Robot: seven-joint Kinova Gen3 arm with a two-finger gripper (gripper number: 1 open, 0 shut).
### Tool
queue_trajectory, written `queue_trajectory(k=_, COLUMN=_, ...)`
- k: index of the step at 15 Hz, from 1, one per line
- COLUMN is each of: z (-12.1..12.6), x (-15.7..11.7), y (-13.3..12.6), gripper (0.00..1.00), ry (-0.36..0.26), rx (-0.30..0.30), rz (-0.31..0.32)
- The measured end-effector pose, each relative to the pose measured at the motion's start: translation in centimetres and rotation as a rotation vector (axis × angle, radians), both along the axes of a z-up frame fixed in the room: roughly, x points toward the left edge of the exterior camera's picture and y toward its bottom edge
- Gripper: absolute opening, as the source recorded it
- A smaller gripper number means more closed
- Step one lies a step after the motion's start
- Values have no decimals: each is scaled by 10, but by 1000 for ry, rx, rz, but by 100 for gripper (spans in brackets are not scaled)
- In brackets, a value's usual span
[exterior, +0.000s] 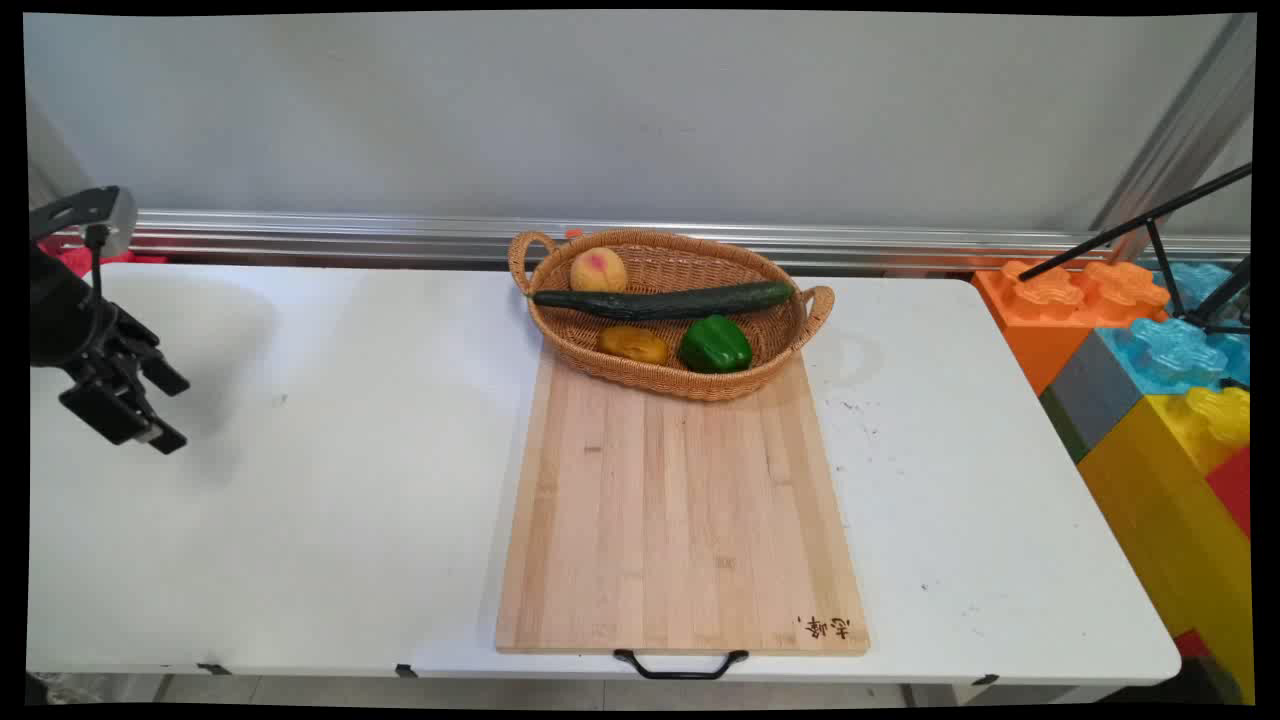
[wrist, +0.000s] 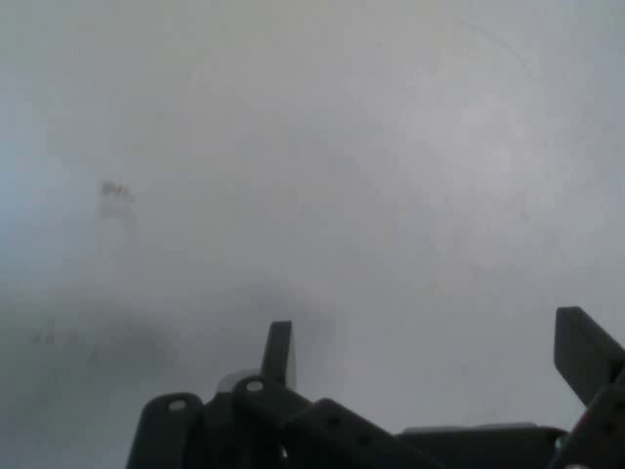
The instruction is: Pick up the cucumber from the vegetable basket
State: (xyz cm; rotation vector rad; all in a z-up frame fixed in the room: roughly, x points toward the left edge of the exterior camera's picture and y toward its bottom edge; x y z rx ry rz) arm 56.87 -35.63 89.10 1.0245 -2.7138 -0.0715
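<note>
One white table (exterior: 300, 520) — grey wall (exterior: 600, 110).

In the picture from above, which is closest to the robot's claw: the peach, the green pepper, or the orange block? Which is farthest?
From the claw at the left:
1. Peach, at the basket's back left.
2. Green pepper, at the basket's front right.
3. Orange block, off the table's right end, farthest.
</note>
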Motion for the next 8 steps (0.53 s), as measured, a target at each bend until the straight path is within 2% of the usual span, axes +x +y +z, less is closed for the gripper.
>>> queue_trajectory(k=6, z=3, x=-34, y=-7, gripper=100, ry=54, rx=-77, rz=-48)
queue_trajectory(k=8, z=8, x=-56, y=-14, gripper=100, ry=69, rx=-112, rz=-53)
